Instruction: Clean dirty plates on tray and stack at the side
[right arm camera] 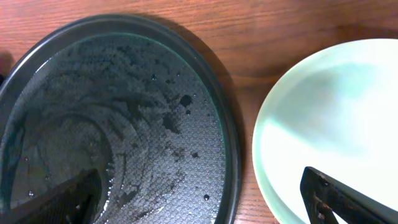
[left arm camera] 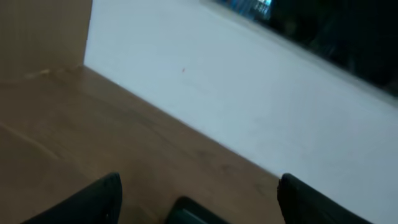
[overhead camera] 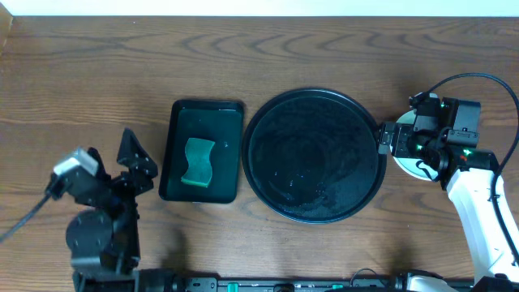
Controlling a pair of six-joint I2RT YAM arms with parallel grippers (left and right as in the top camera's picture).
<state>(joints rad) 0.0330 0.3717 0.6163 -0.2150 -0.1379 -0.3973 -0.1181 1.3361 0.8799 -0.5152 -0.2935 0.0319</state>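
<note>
Right of the tray (overhead camera: 312, 92): plates (right arm camera: 323, 118) sit on the desk (overhead camera: 81, 65), just beside the rim (count unreadable); no plate lies on the tray.
Right tool (right arm camera: 200, 176): jaws spread wide, holding nothing; one finger over the tray, one over the plates.
Left tool (overhead camera: 136, 162): wide open, empty, well apart.
Risk: a descent may strike the rim or skid the glossy top plate; cause, the straddled position.
Materials: tray black, round, textured, wet; plates pale mint, smooth, shallow; sponge (overhead camera: 198, 161) green, wavy-edged.
</note>
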